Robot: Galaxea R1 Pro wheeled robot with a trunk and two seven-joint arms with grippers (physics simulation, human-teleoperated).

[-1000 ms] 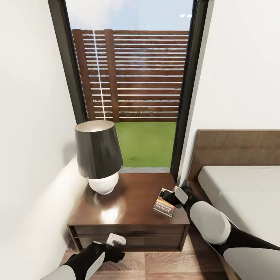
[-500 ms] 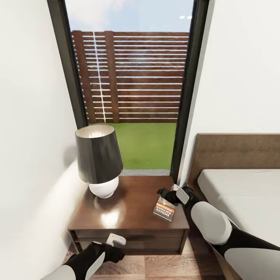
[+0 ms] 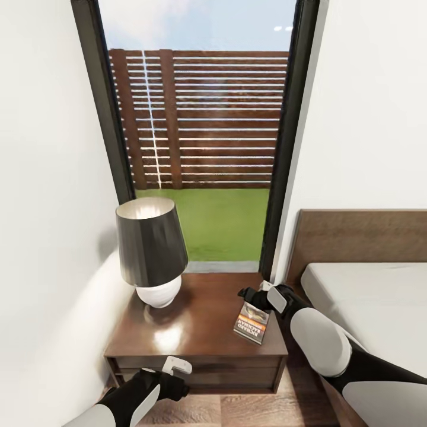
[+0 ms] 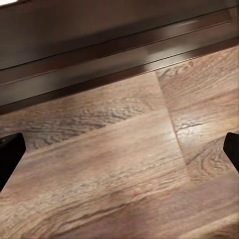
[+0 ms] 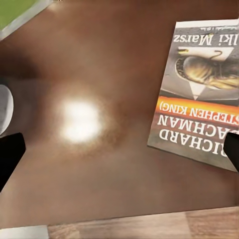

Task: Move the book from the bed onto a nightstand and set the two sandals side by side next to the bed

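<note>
The book [image 3: 251,323], dark with an orange band, lies flat on the right part of the nightstand [image 3: 196,332]. In the right wrist view the book [image 5: 199,94] rests on the glossy brown nightstand top [image 5: 99,74]. My right gripper [image 3: 249,295] hovers open just behind the book's far edge, holding nothing; its open fingers frame the right wrist view [image 5: 119,152]. My left gripper [image 3: 178,388] hangs low in front of the nightstand's drawers, open over the wood floor [image 4: 119,152]. The bed [image 3: 367,296] stands to the right. The sandals are out of view.
A lamp [image 3: 151,252] with a dark shade and white base occupies the nightstand's left half. A white wall is close on the left. A tall dark-framed window [image 3: 201,136] rises behind the nightstand. The headboard [image 3: 356,237] adjoins the nightstand's right side.
My right gripper has let go of the book, which now lies flat on the nightstand, and has drawn slightly back. The head view has shifted a little. The left arm has stayed still.
</note>
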